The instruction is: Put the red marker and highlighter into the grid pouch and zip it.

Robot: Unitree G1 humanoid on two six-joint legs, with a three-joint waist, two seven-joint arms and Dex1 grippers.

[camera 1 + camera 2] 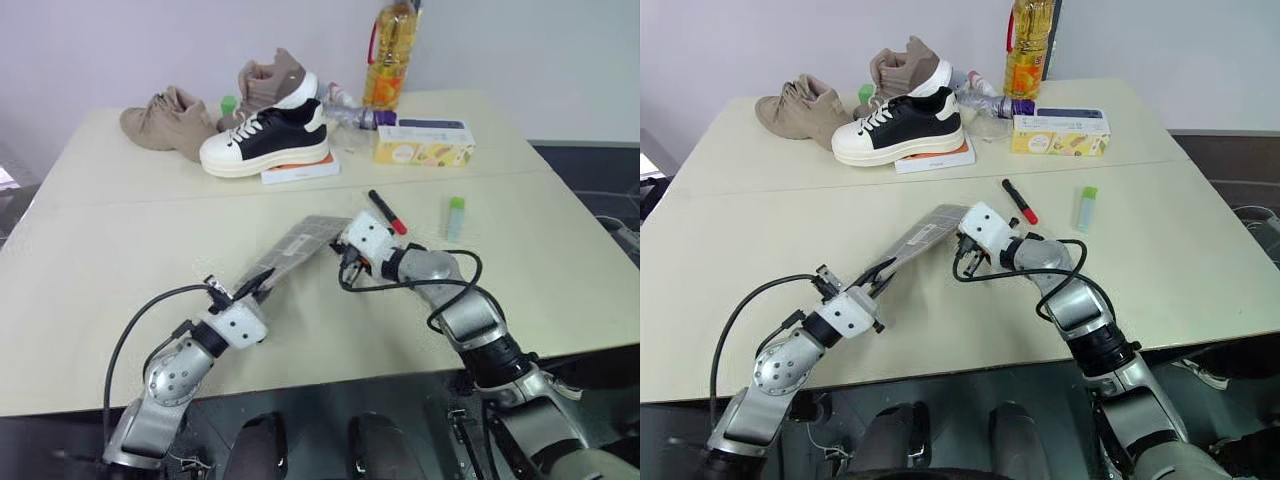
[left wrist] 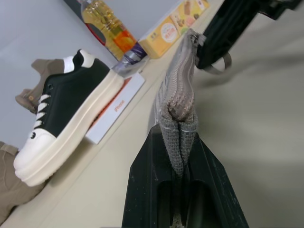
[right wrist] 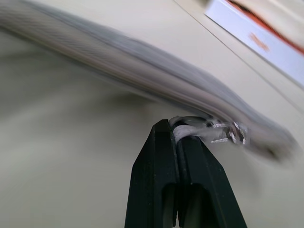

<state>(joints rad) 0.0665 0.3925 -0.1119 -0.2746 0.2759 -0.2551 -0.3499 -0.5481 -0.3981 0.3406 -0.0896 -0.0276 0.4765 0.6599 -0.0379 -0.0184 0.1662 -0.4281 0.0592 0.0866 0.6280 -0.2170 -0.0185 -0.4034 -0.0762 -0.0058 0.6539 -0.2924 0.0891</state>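
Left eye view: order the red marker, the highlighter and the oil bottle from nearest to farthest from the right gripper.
1. Red marker: on the table just beyond the right gripper, toward the robot's right.
2. Highlighter: further right on the table, past the marker.
3. Oil bottle: standing at the table's far edge, behind the yellow box.

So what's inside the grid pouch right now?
Cannot tell: the grid pouch is held up between both pincers and its inside is hidden. The red marker and highlighter lie outside on the table.
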